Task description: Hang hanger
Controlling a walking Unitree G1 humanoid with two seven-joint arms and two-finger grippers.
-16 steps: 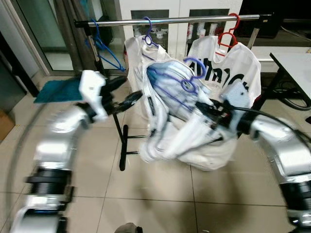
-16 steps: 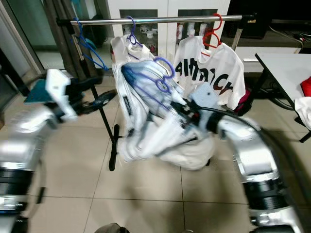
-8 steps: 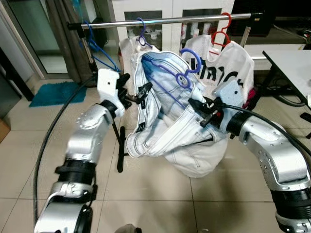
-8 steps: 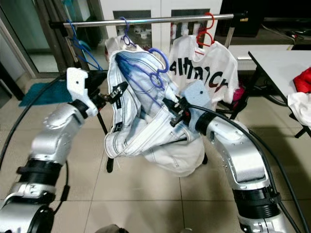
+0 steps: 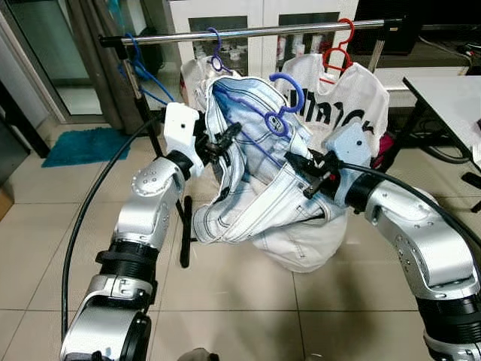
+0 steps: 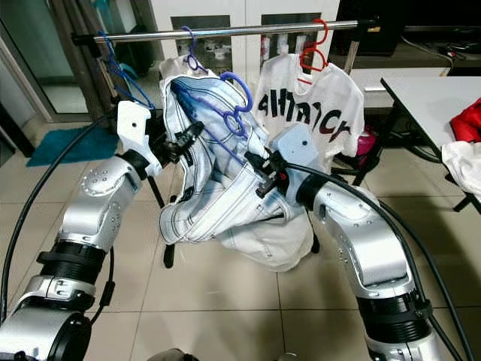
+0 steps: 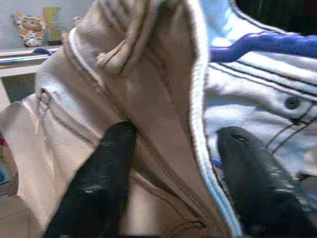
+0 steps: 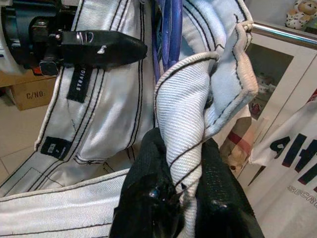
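A purple hanger (image 5: 291, 89) carries pale blue jeans (image 5: 252, 199) and hangs in the air just below the chrome rail (image 5: 255, 31), its hook free of the bar. My left gripper (image 5: 225, 138) is open around the jeans' waistband (image 7: 163, 124) at the hanger's left side. My right gripper (image 5: 312, 169) is shut on a fold of the denim (image 8: 183, 134) below the hook, with its black fingers (image 8: 148, 198) pinching the cloth. The hanger's purple bar (image 7: 262, 42) crosses behind the waistband.
On the rail hang empty blue hangers (image 5: 146, 71) at the left, a purple hanger (image 5: 214, 54) with a white garment, and a red hanger (image 5: 337, 53) with a white lettered T-shirt (image 5: 353, 101). The rack's leg (image 5: 184, 233) stands below. A white table (image 5: 451, 90) is at the right.
My left gripper has come in from the left and put its open fingers around the jeans' waistband. The hanger and jeans have stayed at about the same height. The motion blur has gone.
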